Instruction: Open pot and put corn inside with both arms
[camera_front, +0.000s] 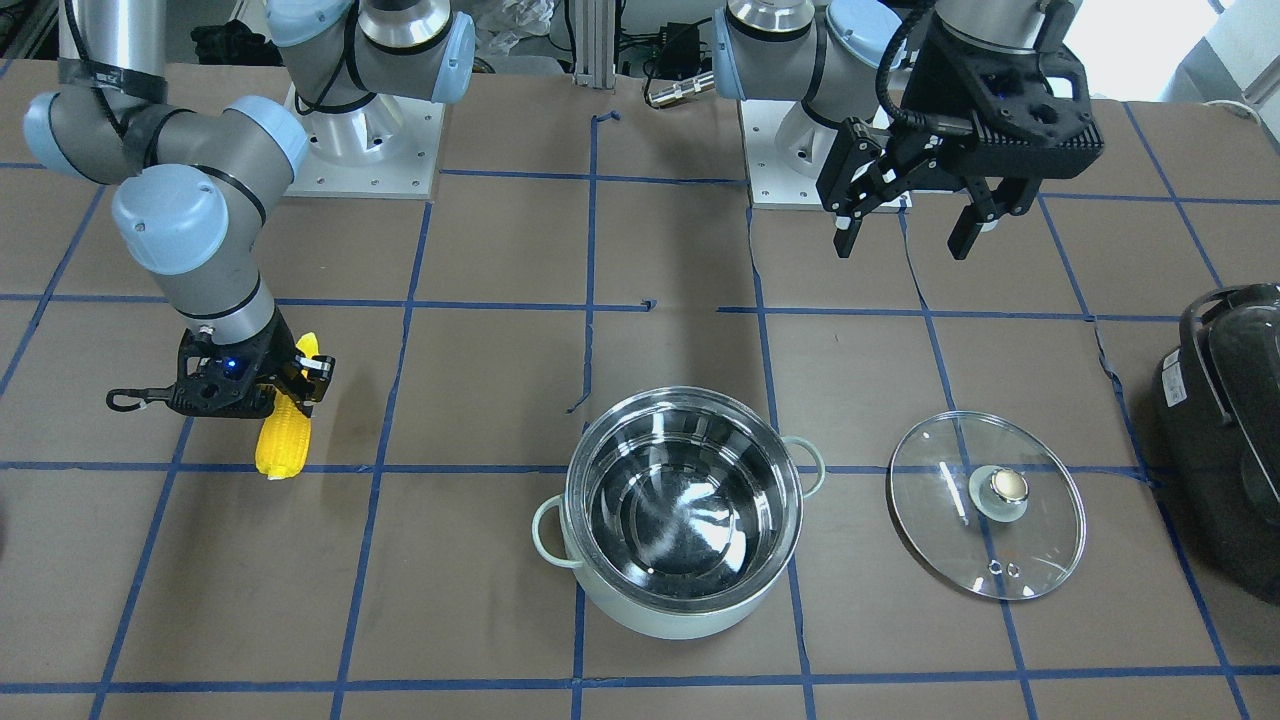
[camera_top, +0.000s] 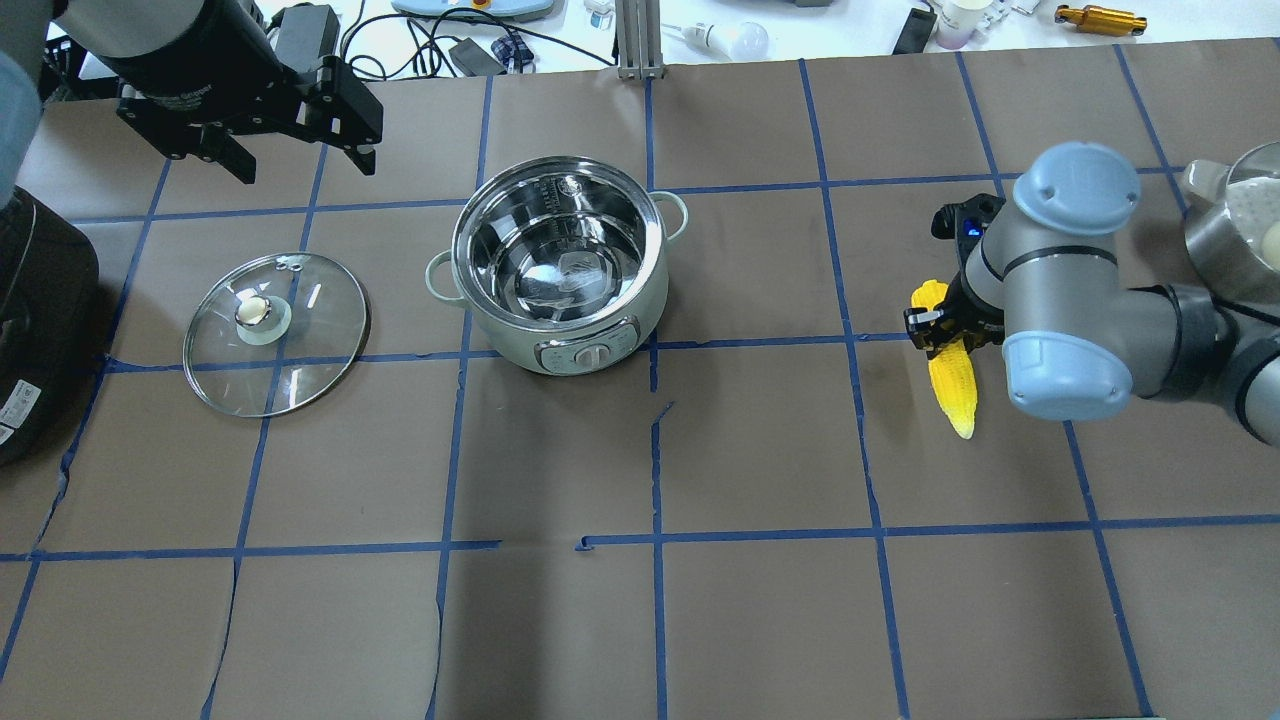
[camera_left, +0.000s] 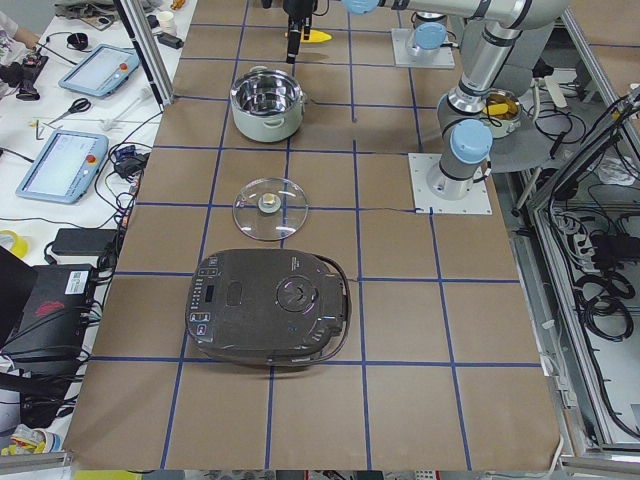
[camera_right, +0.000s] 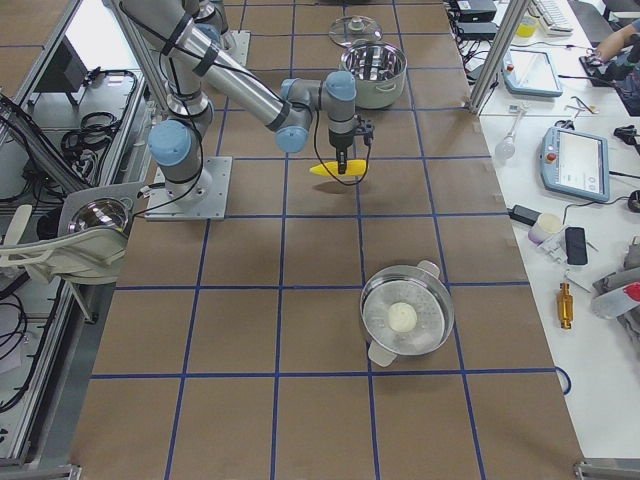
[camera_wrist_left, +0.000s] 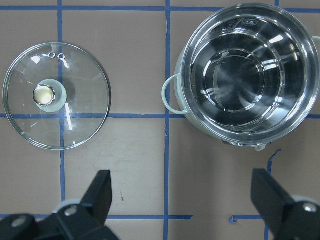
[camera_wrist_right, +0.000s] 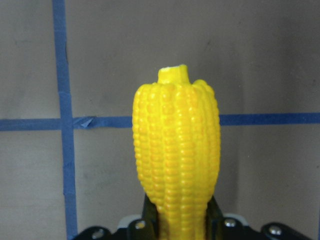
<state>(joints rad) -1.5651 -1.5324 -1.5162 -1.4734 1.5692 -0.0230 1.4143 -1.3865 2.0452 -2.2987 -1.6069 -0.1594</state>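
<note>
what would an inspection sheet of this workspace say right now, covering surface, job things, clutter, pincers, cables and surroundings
surface: table covered in brown paper with a blue tape grid, some tape torn
job's things: pot open and empty; lid flat on the table beside it, knob up; corn in the right arm's grip, well away from the pot
clutter: black appliance at the left end; steel pan with a white round item at the right end
grippers: right pincer shut on the corn; left pincer open, holding nothing
cables: bundles beside the table
surroundings: side bench with tablet
</note>
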